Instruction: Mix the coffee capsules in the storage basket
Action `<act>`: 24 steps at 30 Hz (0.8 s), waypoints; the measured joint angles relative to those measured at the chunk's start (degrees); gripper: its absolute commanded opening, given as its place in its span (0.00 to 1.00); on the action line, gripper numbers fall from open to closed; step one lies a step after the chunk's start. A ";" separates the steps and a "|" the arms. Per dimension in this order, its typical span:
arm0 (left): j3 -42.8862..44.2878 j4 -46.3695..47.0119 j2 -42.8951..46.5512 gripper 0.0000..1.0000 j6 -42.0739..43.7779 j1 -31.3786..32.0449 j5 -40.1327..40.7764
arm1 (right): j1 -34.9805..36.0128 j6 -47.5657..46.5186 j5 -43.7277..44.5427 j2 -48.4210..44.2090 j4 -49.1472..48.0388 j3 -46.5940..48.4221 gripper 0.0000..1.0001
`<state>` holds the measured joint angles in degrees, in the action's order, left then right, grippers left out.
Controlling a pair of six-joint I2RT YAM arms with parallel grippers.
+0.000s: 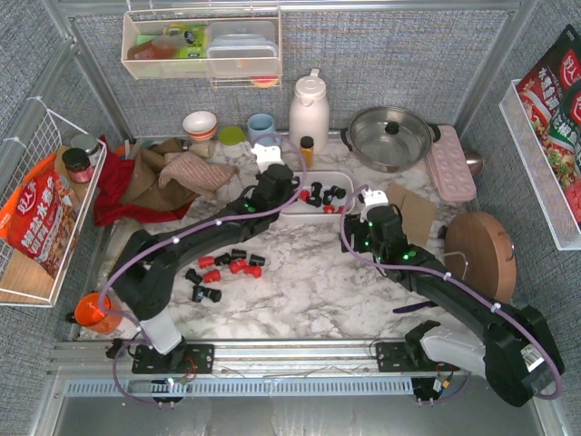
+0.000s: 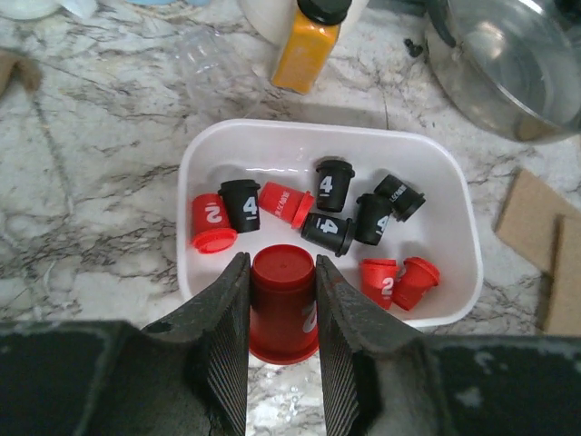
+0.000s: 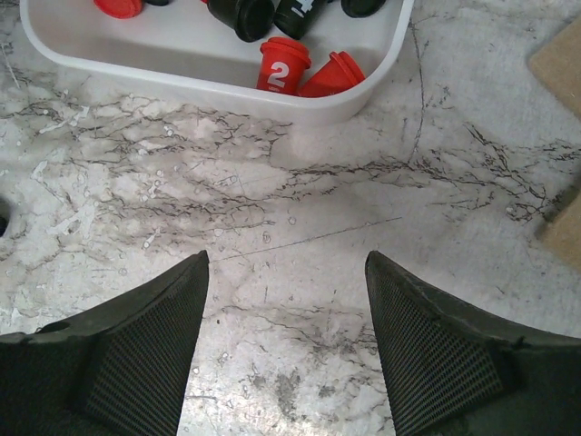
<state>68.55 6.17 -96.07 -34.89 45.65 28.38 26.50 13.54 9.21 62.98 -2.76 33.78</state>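
Observation:
The white storage basket (image 2: 318, 130) sits on the marble and holds several red and black coffee capsules (image 2: 334, 182). My left gripper (image 2: 282, 263) is shut on a red capsule (image 2: 283, 304), held upright-down over the basket's near rim. In the top view the left gripper (image 1: 281, 195) hangs at the left end of the basket (image 1: 313, 175). Several more capsules (image 1: 227, 268) lie loose on the table, left of centre. My right gripper (image 3: 287, 259) stands open over bare marble, just short of the basket's near right corner (image 3: 182, 77), with nothing between its fingers.
A yellow bottle (image 2: 313, 41) and a white jug (image 1: 309, 109) stand behind the basket, and a steel pot (image 1: 390, 136) to its right. Cloths (image 1: 172, 173) lie at the back left. Cardboard (image 1: 418, 213), a pink tray (image 1: 451, 163) and a round wooden board (image 1: 479, 254) are on the right.

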 measured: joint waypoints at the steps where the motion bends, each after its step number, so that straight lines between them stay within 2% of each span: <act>1: 1.18 0.61 -1.84 0.34 0.74 -0.04 -0.24 | 0.00 0.22 -0.04 -0.04 0.00 -0.02 0.74; 8: 5.70 4.07 -10.75 0.37 3.85 -2.01 -0.44 | -0.02 1.25 -0.46 -1.84 0.04 -0.02 0.74; 17: 9.68 9.90 -18.08 0.41 5.60 -3.78 -1.31 | -0.17 2.12 -0.70 -2.86 0.00 -0.44 0.75; 21: 9.92 10.67 -20.26 0.51 5.77 -3.89 -1.31 | -0.20 2.29 -0.72 -3.02 0.02 -0.44 0.77; 23: 9.97 10.69 -20.90 0.65 5.81 -3.89 -1.29 | -0.24 2.38 -0.70 -3.37 0.02 -0.44 0.79; 24: 9.99 10.86 -21.14 0.70 5.86 -3.91 -1.29 | -0.26 2.40 -0.70 -3.54 0.02 -0.44 0.93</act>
<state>78.54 17.04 -117.21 -29.04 41.74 27.09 26.24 15.94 8.51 59.44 -2.74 33.34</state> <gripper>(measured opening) 0.536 0.769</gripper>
